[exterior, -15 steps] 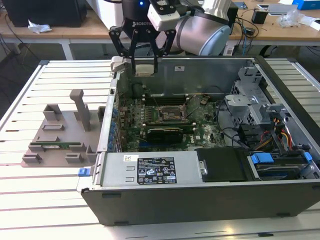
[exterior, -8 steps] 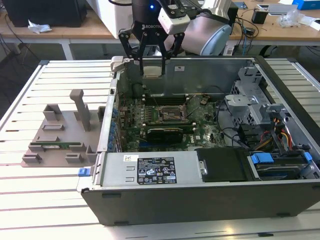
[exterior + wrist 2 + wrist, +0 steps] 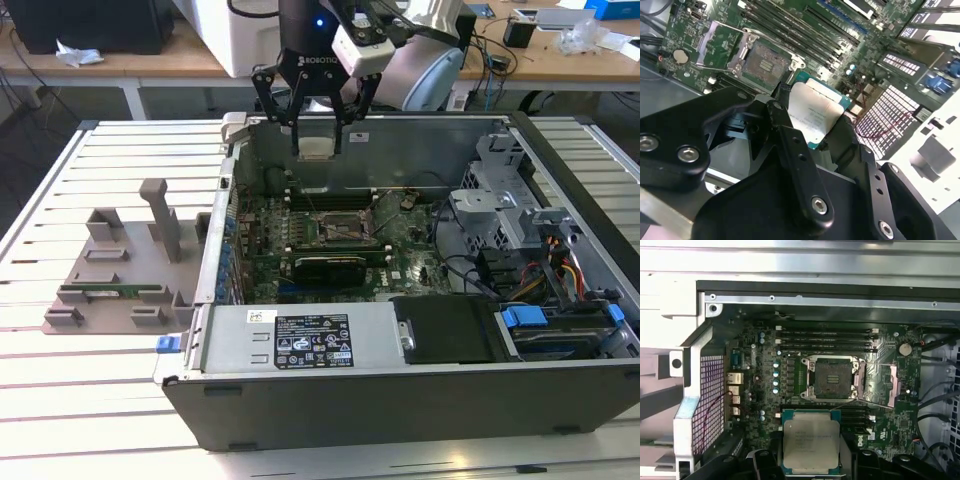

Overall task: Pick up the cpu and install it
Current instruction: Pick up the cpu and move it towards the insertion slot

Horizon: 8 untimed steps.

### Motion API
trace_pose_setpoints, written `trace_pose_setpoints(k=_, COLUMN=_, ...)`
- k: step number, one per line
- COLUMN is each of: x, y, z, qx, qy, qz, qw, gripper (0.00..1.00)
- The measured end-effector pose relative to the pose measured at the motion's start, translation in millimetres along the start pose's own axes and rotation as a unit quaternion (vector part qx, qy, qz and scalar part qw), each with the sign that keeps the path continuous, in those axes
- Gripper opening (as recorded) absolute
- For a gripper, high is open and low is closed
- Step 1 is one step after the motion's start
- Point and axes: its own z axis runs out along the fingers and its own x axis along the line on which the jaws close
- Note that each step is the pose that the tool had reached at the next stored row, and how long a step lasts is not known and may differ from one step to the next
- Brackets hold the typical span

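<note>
**Open Computer on a Slatted Table**

An open computer case (image 3: 400, 410) lay on a slatted table (image 3: 90, 400), its green motherboard (image 3: 405, 268) exposed beside a labelled power supply (image 3: 300, 335). A grey tray (image 3: 100, 278) with upright posts sat beside the case, on the exterior view's left.

The cpu (image 3: 811, 442), a flat square chip, silver-topped and green-rimmed, hung level in the gripper (image 3: 317, 149) above the motherboard (image 3: 752, 390).
</note>
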Motion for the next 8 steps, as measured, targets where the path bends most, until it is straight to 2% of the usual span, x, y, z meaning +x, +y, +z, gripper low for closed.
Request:
trace_pose_setpoints(k=3, x=-4.1, y=0.7, z=3.7, qx=0.0001, qy=0.0005, qz=0.0, qw=1.0, gripper=0.55)
trace_pose_setpoints(k=8, x=-15.1, y=2.7, z=12.3, qx=0.0001, qy=0.0016, qz=0.0, qw=1.0, gripper=0.55)
